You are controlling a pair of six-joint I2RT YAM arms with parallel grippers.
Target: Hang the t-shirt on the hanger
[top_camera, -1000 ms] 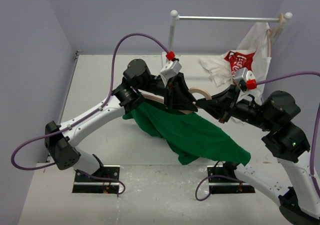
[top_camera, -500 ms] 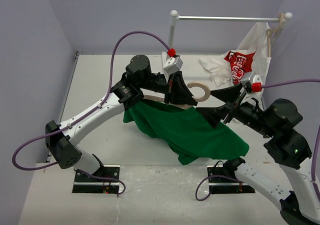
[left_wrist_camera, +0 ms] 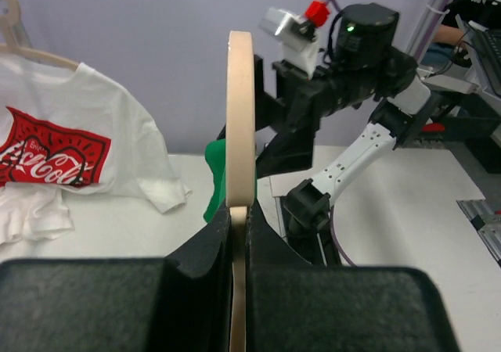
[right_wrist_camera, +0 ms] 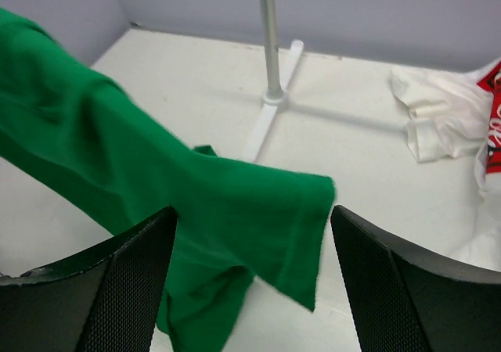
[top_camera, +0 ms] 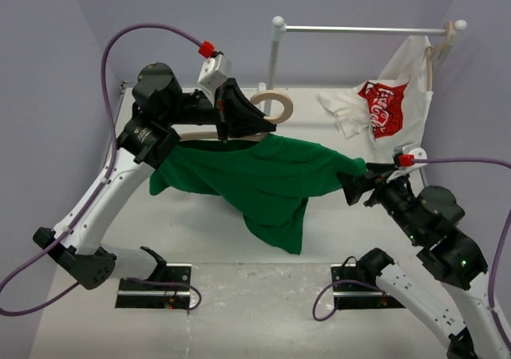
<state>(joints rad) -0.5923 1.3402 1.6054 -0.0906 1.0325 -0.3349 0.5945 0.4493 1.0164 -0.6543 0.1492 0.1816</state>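
You'll see the plain green short-sleeved cloth t-shirt point(top_camera: 255, 175) draped over the pale beige wooden hanger point(left_wrist_camera: 239, 117), lifted left of centre. The hanger's thick curved hook sticks out above the collar, toward the far side. The cloth hangs loose. One sleeve stretches out to the right, and the hem droops to a point toward the near edge.

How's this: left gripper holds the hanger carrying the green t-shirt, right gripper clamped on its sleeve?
No: the right gripper is open, the sleeve of the t-shirt loose between its jaws; the right wrist view shows it. The left gripper does hold the hanger.
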